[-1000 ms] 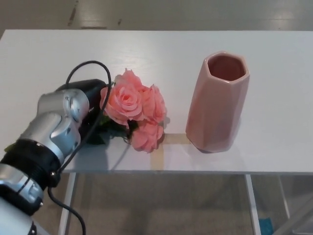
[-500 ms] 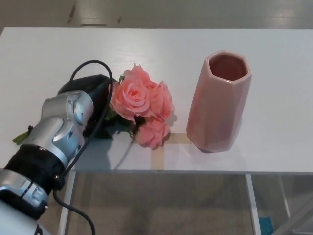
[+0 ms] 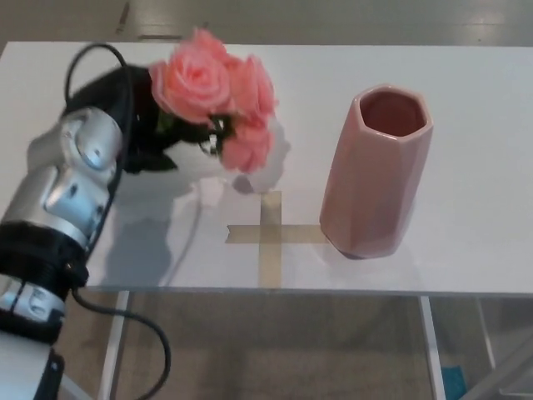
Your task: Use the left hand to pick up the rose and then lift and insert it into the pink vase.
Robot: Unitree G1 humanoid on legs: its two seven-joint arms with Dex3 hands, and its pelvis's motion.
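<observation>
My left hand (image 3: 125, 112) pinches the rose (image 3: 212, 92) at upper left of the frame, clear of the table (image 3: 466, 125); blooms hide the stem, so it could miss the pink vase (image 3: 375, 171) mouth or tip it.

In the upper left of the frame, the left hand (image 3: 133, 112) holds the rose (image 3: 215, 96), a bunch of pink blooms with green leaves, clear of the white table (image 3: 466, 125); its shadow falls on the tabletop below. The silver forearm runs down to the lower left, with a black cable (image 3: 125, 308) looping beside it. The pink vase (image 3: 376, 171) stands upright at centre right, mouth open. A tan tape cross (image 3: 271, 235) lies just left of its base.
</observation>
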